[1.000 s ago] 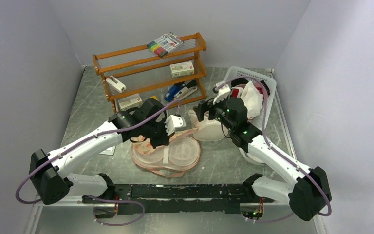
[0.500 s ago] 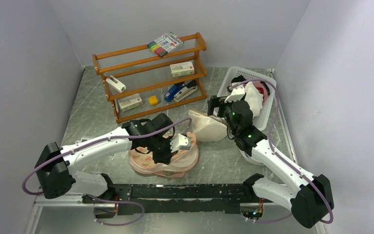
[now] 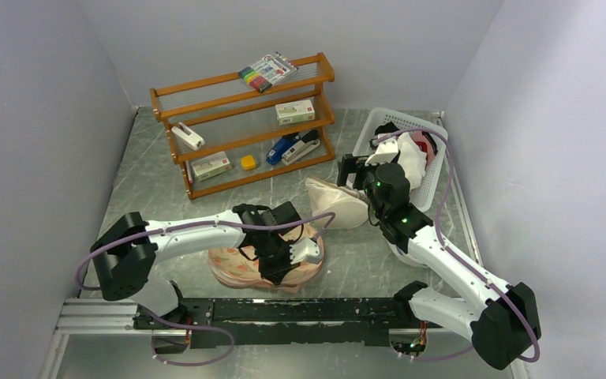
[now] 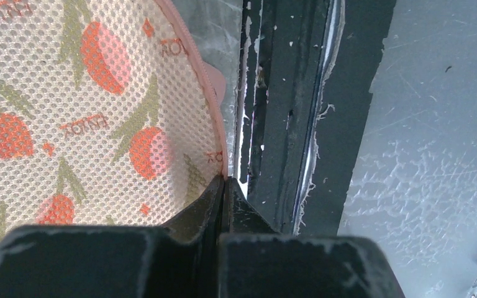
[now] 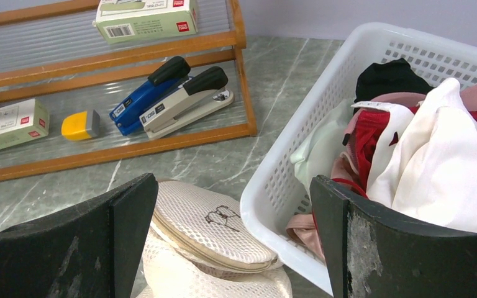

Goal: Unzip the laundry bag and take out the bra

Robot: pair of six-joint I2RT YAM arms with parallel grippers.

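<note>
Laundry bag (image 3: 229,268), floral mesh face up, lying on the bench (image 3: 158,181) near its front edge, just beside the black rail (image 4: 286,124). My left claw (image 4: 223,184) is clenched at the bag's pink zip rim, fingertips pressed together on it. My right claw (image 5: 233,186) is released, fingers wide apart, hovering above a cream mesh cone (image 5: 211,226) that lies just beside a white basket (image 5: 298,124) of garments. Behind stands a wooden rack (image 3: 245,118) holding staplers and boxes.
</note>
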